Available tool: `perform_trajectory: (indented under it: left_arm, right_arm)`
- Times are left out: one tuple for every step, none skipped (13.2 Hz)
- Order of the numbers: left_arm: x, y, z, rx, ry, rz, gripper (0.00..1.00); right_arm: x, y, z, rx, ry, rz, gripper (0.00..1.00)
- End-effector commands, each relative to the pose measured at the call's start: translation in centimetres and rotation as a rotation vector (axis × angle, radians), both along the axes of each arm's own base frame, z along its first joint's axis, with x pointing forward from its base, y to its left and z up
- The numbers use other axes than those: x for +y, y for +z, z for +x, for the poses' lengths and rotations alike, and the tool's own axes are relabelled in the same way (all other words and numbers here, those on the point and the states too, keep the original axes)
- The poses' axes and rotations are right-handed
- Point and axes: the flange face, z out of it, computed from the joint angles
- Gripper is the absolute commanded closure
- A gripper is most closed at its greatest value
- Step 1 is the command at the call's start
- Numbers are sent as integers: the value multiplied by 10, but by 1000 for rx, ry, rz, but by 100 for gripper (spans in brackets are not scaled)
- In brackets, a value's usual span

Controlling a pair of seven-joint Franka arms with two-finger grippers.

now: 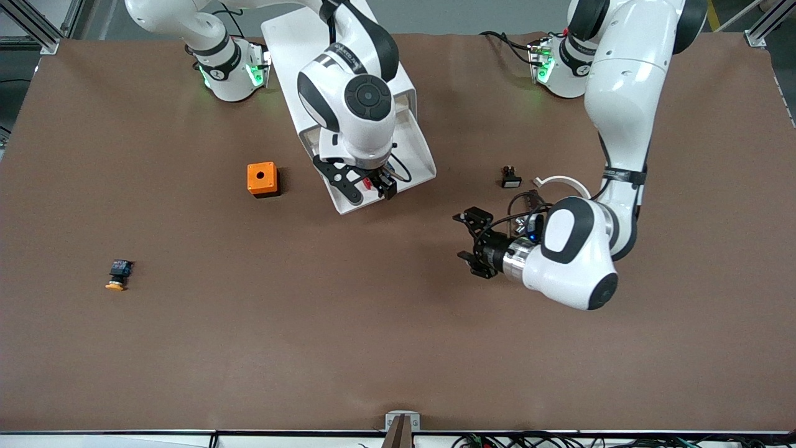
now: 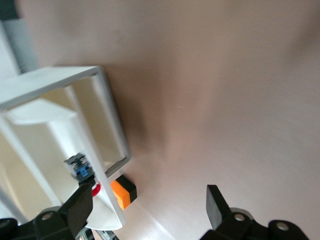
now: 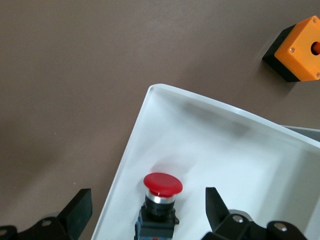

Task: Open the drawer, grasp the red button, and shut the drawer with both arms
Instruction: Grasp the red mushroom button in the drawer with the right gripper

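The drawer is already open. The white plastic drawer tray stands pulled out of its white housing in the upper middle of the front view, so the step in hand is the grab. The right arm reaches down from its base at the top of that view. Its black two-finger right gripper hangs low over the tray's front corner, and its claw is released, with one finger on each side of the small push button with the round red cap and black-and-blue body. That button sits inside the tray, close to the rim, cap up. The fingers do not touch it.

The next move looks like a short descent and a squeeze on the body below the cap. The near finger must clear the tray wall, which runs just beside the button.

The left gripper moves over bare brown table in the middle of the front view, toward the left arm's end. It is also spread wide and holds nothing. Judging by the task, it is placed to push the drawer shut once the button is out.

The right wrist view alone shows the clear gaps between fingers and cap, since the front view hides most of the button under the wrist. The left wrist view shows the housing as a hollow frame seen side-on. All three views take in the orange box with a hole beside the drawer, but only the front view shows the yellow-capped button lying well apart, lower in the frame toward the right arm's end.
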Motion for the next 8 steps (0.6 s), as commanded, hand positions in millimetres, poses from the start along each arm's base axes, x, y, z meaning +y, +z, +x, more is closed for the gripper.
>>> perform_trajectory:
  left_arm:
    - [-10, 18, -1, -202, -180, -42, 0]
    - [-6, 32, 1, -291, -264, -64, 0]
    - [-1, 36, 2, -360, -365, -69, 0]
    - [3, 43, 2, -418, -450, -70, 0]
    - [6, 50, 2, -467, -528, -74, 0]
    - [10, 51, 2, -500, -607, -55, 0]
    - [11, 53, 1, -519, -660, -40, 0]
    - [12, 67, -1, -546, -699, -24, 0]
  right_arm:
    - [0, -5, -7, -6, -91, -3, 0]
    - [8, -5, -15, -7, -86, -4, 0]
    - [11, -5, -19, -6, -82, -3, 0]
    - [18, -13, -25, 0, -69, -9, 0]
    - [24, -19, -31, 2, -55, -15, 0]
    - [27, -25, -32, 3, -52, -17, 0]
    - [27, -28, -31, 1, -52, -16, 0]
    - [27, -33, -31, 6, -50, -22, 0]
